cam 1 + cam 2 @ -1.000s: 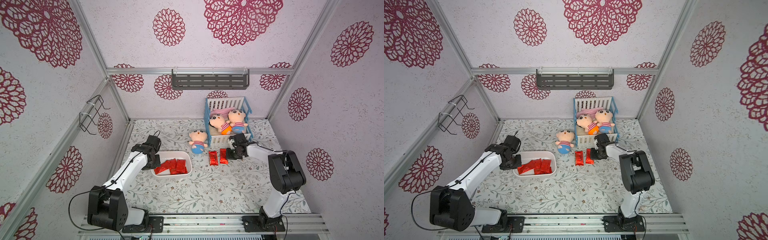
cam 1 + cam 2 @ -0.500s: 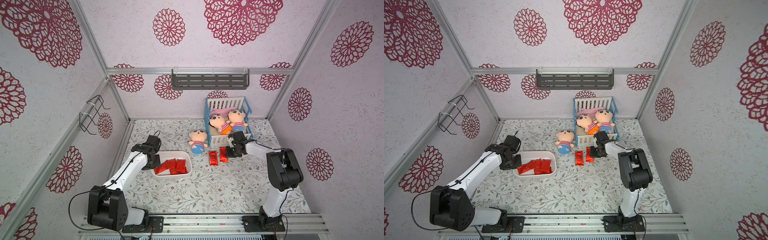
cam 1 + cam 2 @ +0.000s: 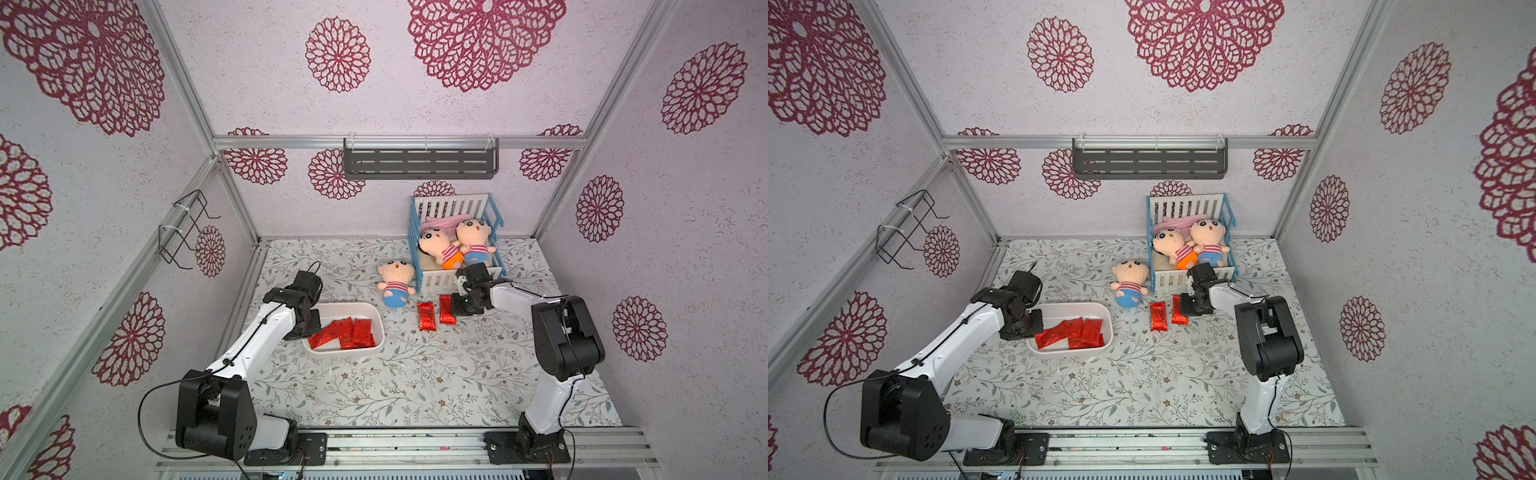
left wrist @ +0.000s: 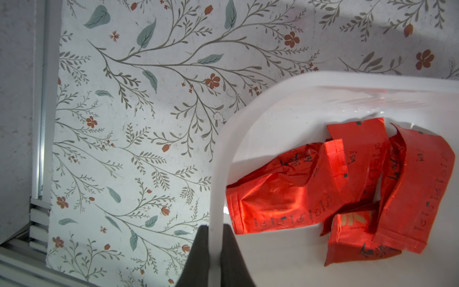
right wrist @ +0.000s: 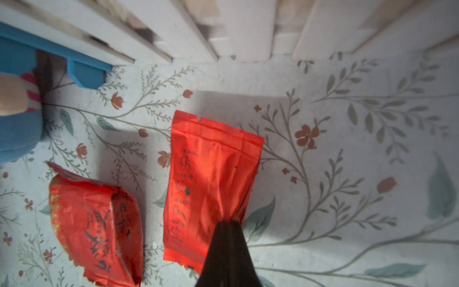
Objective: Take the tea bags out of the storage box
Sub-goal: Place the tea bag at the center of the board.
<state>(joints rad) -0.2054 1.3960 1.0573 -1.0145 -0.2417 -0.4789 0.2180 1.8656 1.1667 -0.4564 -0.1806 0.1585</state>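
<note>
Left of centre in the frame, the left gripper clamps the left rim of the storage box, with the boxed tea bags heaped just right of it; farther back, the right gripper pinches one end of the held tea bag, which lies lengthwise up the frame beside a loose tea bag, before the crib.

The left arm and right arm match: glossy white link shells between boxy black joint housings. A thin black cable loops out from the left shoulder block, and a finer one runs along its white forearm. Each black base plate carries small screws. The jaws are dark, tapered wedges.
</note>
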